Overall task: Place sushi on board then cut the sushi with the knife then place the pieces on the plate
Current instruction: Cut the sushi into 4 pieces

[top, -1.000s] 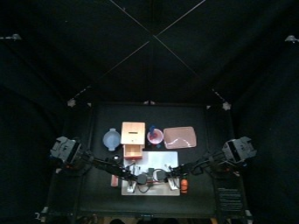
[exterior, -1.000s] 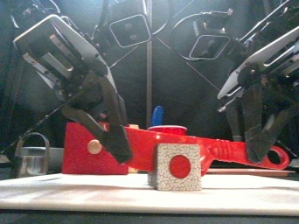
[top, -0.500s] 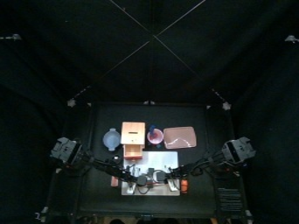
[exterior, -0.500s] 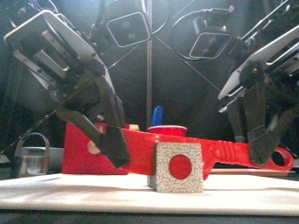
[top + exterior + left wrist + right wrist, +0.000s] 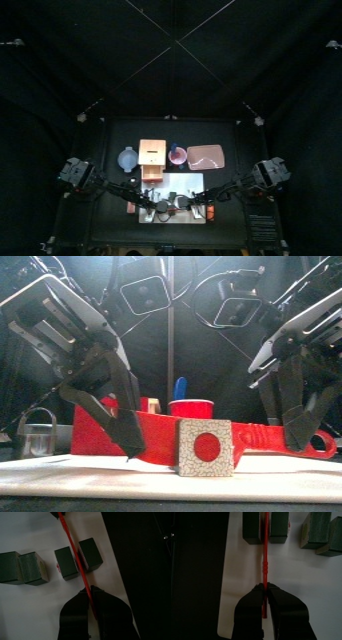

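Both the left claw and right claw clamp the red knife by its ends, probably to press it level between sushi blocks near the front edge of the white board.

A small black table stands near, inside a booth; a black back curtain hangs on the far side, dark and plain; a left side curtain and a right side curtain close the flanks; the tabletop catches more light than the cloth.
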`<state>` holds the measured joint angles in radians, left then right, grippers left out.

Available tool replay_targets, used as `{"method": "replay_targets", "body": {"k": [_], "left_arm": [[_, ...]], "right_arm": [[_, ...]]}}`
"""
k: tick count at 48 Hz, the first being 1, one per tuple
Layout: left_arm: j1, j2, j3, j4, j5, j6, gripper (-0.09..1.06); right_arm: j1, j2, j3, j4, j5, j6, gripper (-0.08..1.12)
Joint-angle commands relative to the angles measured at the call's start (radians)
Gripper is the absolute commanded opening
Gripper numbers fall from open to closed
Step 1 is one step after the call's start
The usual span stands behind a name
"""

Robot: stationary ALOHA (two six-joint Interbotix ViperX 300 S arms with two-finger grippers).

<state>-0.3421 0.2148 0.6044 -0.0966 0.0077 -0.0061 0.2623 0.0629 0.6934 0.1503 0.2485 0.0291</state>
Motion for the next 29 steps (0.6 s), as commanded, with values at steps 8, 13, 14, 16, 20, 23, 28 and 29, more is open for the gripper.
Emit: {"method": "replay_targets", "body": {"k": [8,13,14,16,20,23,28,29], "left_arm": [[0.008,-0.107,-0.003,0.044,-0.005,0.008,0.41],[0.021,-0.135,0.003,0.048,-0.005,0.006,0.42],[0.025,-0.140,0.003,0.048,-0.005,0.008,0.42],[0.028,-0.149,0.005,0.048,-0.008,0.006,0.44],[0.034,-0.163,0.003,0.048,-0.011,0.008,0.48],[0.038,-0.169,0.003,0.048,-0.011,0.008,0.53],[0.044,-0.176,0.002,0.044,-0.012,0.006,0.65],[0.046,-0.176,0.000,0.044,-0.012,0.006,0.67]], "right_arm": [[-0.012,-0.118,-0.023,-0.021,0.048,-0.003,0.39],[-0.012,-0.150,-0.018,-0.029,0.063,-0.003,0.39],[-0.012,-0.153,-0.017,-0.031,0.064,-0.003,0.39],[-0.014,-0.160,-0.015,-0.032,0.066,-0.003,0.39],[-0.012,-0.167,-0.012,-0.038,0.067,-0.003,0.39],[-0.014,-0.169,-0.012,-0.043,0.072,-0.003,0.39],[-0.014,-0.169,-0.015,-0.052,0.083,-0.003,0.39],[-0.014,-0.169,-0.015,-0.055,0.087,-0.003,0.39]]}}
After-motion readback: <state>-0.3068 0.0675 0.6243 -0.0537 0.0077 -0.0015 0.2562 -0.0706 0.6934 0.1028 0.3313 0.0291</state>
